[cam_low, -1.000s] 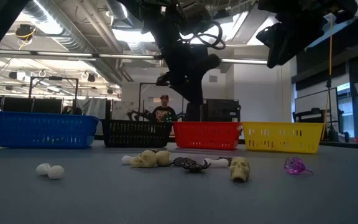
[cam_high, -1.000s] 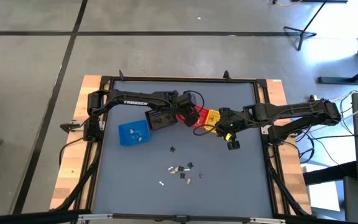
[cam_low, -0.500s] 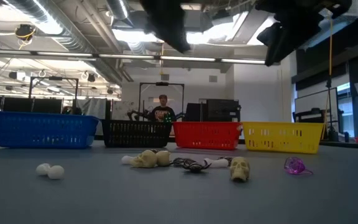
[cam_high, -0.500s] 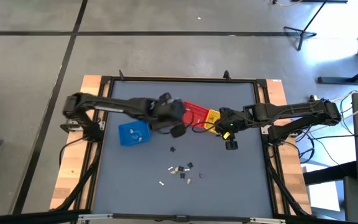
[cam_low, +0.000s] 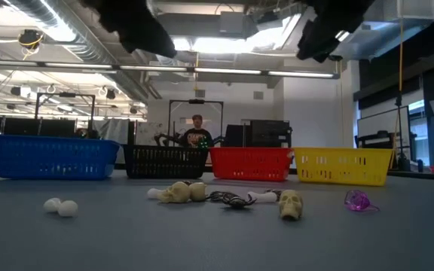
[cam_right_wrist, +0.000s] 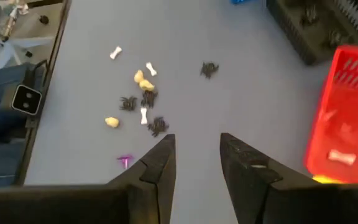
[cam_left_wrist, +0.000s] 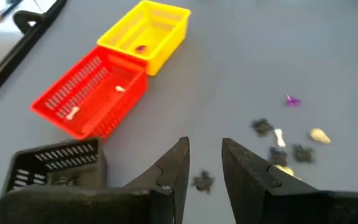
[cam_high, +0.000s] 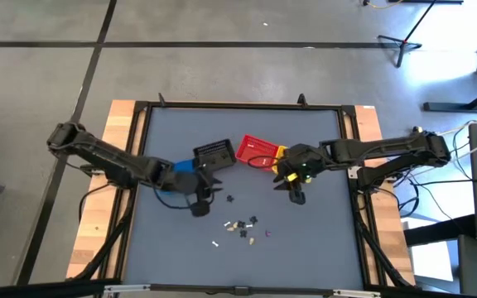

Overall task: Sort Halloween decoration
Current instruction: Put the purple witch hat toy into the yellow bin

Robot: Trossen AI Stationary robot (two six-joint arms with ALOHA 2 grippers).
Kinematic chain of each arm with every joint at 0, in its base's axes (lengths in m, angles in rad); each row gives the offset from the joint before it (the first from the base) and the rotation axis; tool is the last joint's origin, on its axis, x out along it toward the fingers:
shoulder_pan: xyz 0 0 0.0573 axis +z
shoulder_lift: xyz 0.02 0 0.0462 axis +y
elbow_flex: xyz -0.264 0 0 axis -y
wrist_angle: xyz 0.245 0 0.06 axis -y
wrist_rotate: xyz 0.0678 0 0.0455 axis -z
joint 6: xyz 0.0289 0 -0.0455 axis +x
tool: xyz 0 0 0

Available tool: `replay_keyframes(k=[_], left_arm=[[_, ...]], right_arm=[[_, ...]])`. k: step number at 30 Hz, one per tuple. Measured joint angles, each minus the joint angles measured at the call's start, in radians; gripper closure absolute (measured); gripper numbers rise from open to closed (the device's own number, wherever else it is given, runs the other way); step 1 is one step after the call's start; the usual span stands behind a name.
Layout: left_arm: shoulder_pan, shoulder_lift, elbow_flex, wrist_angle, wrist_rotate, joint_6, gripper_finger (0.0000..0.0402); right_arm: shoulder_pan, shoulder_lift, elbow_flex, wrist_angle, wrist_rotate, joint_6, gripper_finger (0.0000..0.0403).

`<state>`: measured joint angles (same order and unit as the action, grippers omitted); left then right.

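The decoration is small trinkets on the grey table. A pile (cam_high: 240, 225) of dark spiders and cream bones and skulls lies near the table's middle. One dark trinket (cam_high: 230, 199) lies apart, and so does a purple one (cam_high: 269, 233). My left gripper (cam_high: 199, 204) hovers open, left of the lone dark trinket (cam_left_wrist: 202, 181), which shows between its fingers (cam_left_wrist: 205, 163). My right gripper (cam_high: 295, 195) hovers open, right of the pile (cam_right_wrist: 142, 99); its fingers (cam_right_wrist: 196, 155) are clear of the table. In the low view a skull (cam_low: 291, 204) and a spider (cam_low: 232, 199) rest on the table.
Four small baskets stand in a row toward the far side: blue (cam_high: 182, 168) partly under my left arm, black (cam_high: 214, 153), red (cam_high: 257, 151), yellow (cam_high: 281, 154) partly under my right arm. Red holds white bones (cam_left_wrist: 73, 112). A person (cam_low: 197, 132) stands beyond the table.
My left arm has swung away from the red and black baskets, toward the table's near-left, and its gripper now hovers beside the lone dark trinket. My right gripper has shifted slightly toward the table's left. The trinkets and baskets have stayed in place.
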<state>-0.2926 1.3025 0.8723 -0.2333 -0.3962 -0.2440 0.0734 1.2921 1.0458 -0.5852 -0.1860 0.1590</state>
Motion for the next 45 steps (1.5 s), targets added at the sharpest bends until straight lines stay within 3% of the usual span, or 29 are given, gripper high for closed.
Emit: replay_keyframes(k=[6, 19, 31, 41, 45], left_arm=[[-0.044, -0.033, -0.061, 0.049, -0.006, -0.012, 0.0314], [-0.052, -0.036, -0.069, 0.081, -0.006, -0.009, 0.0314], [-0.051, -0.036, -0.069, 0.130, -0.004, -0.009, 0.0314], [-0.051, -0.035, -0.069, 0.131, -0.003, -0.008, 0.0314], [-0.051, -0.035, -0.069, 0.131, -0.003, -0.008, 0.0314]], right_arm=[[0.030, 0.069, 0.000, 0.014, -0.040, 0.093, 0.0278], [0.278, 0.217, 0.000, 0.088, -0.033, 0.098, 0.0278], [0.447, 0.330, 0.000, 0.113, 0.169, 0.199, 0.0278], [0.470, 0.402, 0.000, 0.147, 0.227, 0.209, 0.0278], [0.470, 0.429, 0.000, 0.202, 0.261, 0.138, 0.0278]])
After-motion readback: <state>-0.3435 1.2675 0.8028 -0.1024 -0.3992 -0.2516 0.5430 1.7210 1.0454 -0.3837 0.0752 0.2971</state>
